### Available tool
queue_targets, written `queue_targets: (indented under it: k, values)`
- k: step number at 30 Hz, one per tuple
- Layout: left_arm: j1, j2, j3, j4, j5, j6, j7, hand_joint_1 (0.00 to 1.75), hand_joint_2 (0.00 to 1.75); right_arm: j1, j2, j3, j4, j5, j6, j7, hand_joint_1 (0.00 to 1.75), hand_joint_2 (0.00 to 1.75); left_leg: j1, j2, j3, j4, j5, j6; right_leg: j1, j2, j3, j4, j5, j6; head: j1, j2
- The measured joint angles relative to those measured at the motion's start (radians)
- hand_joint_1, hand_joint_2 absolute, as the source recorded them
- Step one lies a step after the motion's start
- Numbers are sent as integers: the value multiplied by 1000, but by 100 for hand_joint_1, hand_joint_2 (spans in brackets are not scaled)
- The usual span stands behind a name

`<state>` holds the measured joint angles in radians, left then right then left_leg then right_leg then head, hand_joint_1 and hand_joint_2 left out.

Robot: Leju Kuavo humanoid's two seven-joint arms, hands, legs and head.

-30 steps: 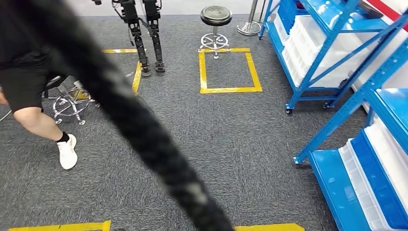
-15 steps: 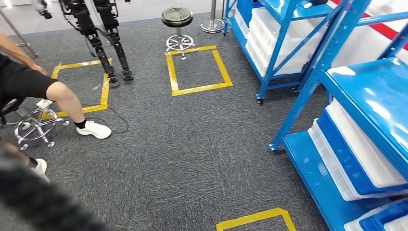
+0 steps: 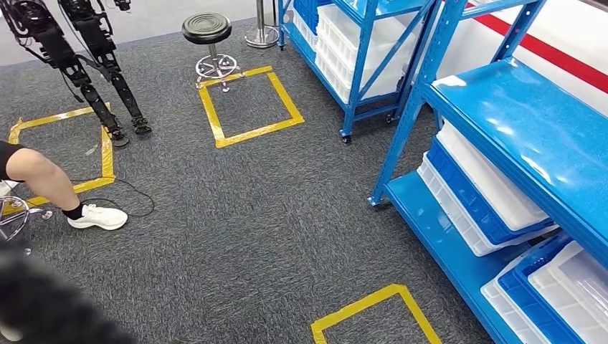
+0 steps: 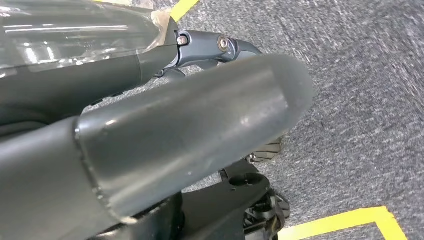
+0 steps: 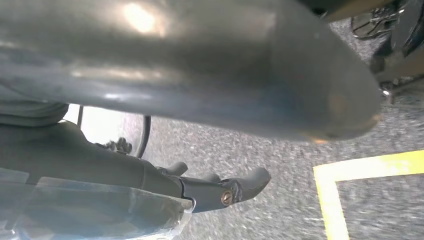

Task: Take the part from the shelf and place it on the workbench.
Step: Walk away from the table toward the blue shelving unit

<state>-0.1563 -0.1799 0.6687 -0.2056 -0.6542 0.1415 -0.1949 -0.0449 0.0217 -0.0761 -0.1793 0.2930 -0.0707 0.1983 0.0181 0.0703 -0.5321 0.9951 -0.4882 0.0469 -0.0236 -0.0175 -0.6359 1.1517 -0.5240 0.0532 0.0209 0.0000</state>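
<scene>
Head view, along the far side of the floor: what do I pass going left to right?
Legs of another robot → black round stool → yellow tape square on the carpet → far blue shelf rack with white bins → near blue shelf above blue and white bins.

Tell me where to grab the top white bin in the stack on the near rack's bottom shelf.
Likely by the rim of its long aisle-facing side, coming in low from over the carpet. The top white bin lies lengthwise on a blue bin, and the glossy blue shelf overhangs it, blocking a reach from above.
</scene>
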Motion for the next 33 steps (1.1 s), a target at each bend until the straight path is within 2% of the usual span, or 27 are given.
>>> queue_targets:
  k: [1,2,3,5,6,8,9,10,11,12,13,14,15,17,19,21,22,24,25,26,27,28,29,30,31,32,33]
  values:
    - [0,0,-1,0,0,0,0,0,0,-1,0,0,0,0,0,0,0,0,-2,10,3,1,-2,-5,1,-25,41,-70,20,4,0,0]
    - [0,0,-3,0,0,1,0,0,0,-3,0,0,0,0,-1,0,0,0,-4,19,7,2,-6,-12,4,-45,71,-121,35,2,0,0]
    - [0,1,-5,-1,0,2,-1,0,0,-5,1,0,0,0,-2,0,0,0,-6,28,11,3,-9,-19,7,-58,83,-145,42,-3,-1,0]
    - [-2,0,-9,-1,0,7,-4,0,0,-6,1,-1,0,0,-2,-1,0,0,-7,48,21,2,-14,-32,13,-44,81,-148,46,-17,-2,0]
    - [-3,-1,-12,-1,0,9,-6,0,0,-5,0,-1,0,0,-2,-2,0,0,-4,46,24,5,-19,-38,7,-33,82,-149,48,-24,-3,0]
    - [-3,-2,-15,-1,0,12,-8,0,0,-5,-2,-1,0,-1,-2,-3,0,0,2,4,10,47,-54,-48,-4,-11,85,-151,54,-42,-6,0]
    - [-1,-3,-15,-1,0,14,-9,0,0,-5,-3,-2,0,-1,-1,-3,0,0,4,-29,-11,98,-88,-51,-7,0,86,-152,57,-50,-9,0]
    - [2,-3,-15,0,-1,15,-9,0,0,-5,-3,-2,0,-2,-1,-4,0,0,4,-53,-42,164,-125,-51,-3,11,83,-152,59,-57,-10,0]
    - [5,-3,-15,0,-1,17,-9,0,0,-4,-3,-2,0,-2,0,-4,0,0,4,-65,-74,232,-155,-51,0,24,81,-151,60,-61,-11,0]
    - [8,-3,-15,0,-1,18,-9,0,0,-3,-3,-2,0,-2,0,-5,0,0,4,-69,-99,279,-168,-50,2,38,80,-151,61,-61,-11,0]
    - [9,-3,-15,0,-1,19,-9,0,0,-1,-3,-2,0,-2,0,-5,0,0,4,-71,-108,292,-161,-49,3,53,79,-150,61,-61,-11,0]
    - [10,-3,-15,0,-1,21,-8,0,0,0,-3,-2,0,-2,0,-5,0,0,5,-74,-98,264,-133,-47,4,67,80,-149,62,-61,-11,0]
    - [10,-3,-15,0,-1,23,-8,0,0,2,-3,-2,0,-2,0,-6,0,0,7,-83,-72,205,-93,-45,4,81,81,-148,62,-60,-11,0]
    - [10,-2,-15,0,-1,26,-8,0,0,1,-2,-2,0,-1,0,-9,0,0,11,-131,-18,80,-34,-42,7,105,78,-143,62,-54,-12,0]
    - [9,-2,-15,0,1,28,-8,0,0,1,-2,-2,0,1,0,-14,0,0,9,-156,1,32,-21,-35,11,124,66,-142,66,-41,-13,0]
    - [8,-2,-15,0,3,29,-8,0,0,3,-3,-2,1,3,0,-18,0,0,4,-132,1,24,-14,-21,12,140,54,-144,72,-24,-13,0]
    - [7,-3,-15,0,3,30,-8,0,0,4,-4,-2,1,5,0,-19,0,0,3,-121,2,17,-9,-11,12,129,47,-137,69,-20,-13,0]
    - [7,-4,-15,0,4,34,-8,0,0,4,-4,-2,1,8,0,-21,0,0,4,-93,2,5,2,5,14,79,11,-67,30,-23,-11,0]
    - [8,-4,-15,0,5,36,-9,0,0,3,-4,-2,1,9,-1,-22,0,0,1,-78,1,3,4,9,13,51,-20,-5,-3,-27,-10,0]
    - [9,-4,-15,0,7,38,-9,0,0,2,-4,-2,1,10,-1,-23,0,0,-1,-62,-1,3,4,10,13,37,-53,64,-34,-28,-9,0]
    - [11,-4,-15,0,9,40,-9,0,0,2,-3,-2,1,11,-2,-23,0,0,-3,-46,-3,4,4,10,11,32,-77,118,-55,-25,-10,0]
    - [12,-4,-15,0,11,42,-9,0,0,3,-3,-2,1,11,-3,-23,0,0,-4,-32,-5,4,4,10,10,29,-83,140,-61,-19,-10,0]
    - [12,-4,-15,0,12,43,-10,0,0,5,-3,-2,1,12,-4,-24,0,0,-4,-18,-5,4,4,9,9,25,-67,120,-51,-9,-10,0]
    - [12,-4,-15,0,13,43,-10,0,0,6,-3,-2,1,12,-5,-24,0,0,-4,-5,-4,4,3,8,7,14,-29,59,-31,1,-10,0]
    - [12,-5,-15,0,13,43,-11,0,0,6,-3,-2,1,11,-7,-24,0,0,-5,6,-2,5,1,5,6,-11,19,-21,-7,8,-9,0]
    - [12,-5,-15,-1,13,43,-12,0,0,5,-2,-2,1,11,-8,-24,0,0,-8,17,2,6,-2,0,8,-38,58,-90,14,9,-9,0]
    - [12,-5,-15,-1,13,44,-12,0,0,3,0,-2,1,11,-10,-24,0,0,-10,27,7,6,-6,-7,11,-59,82,-135,28,4,-10,0]
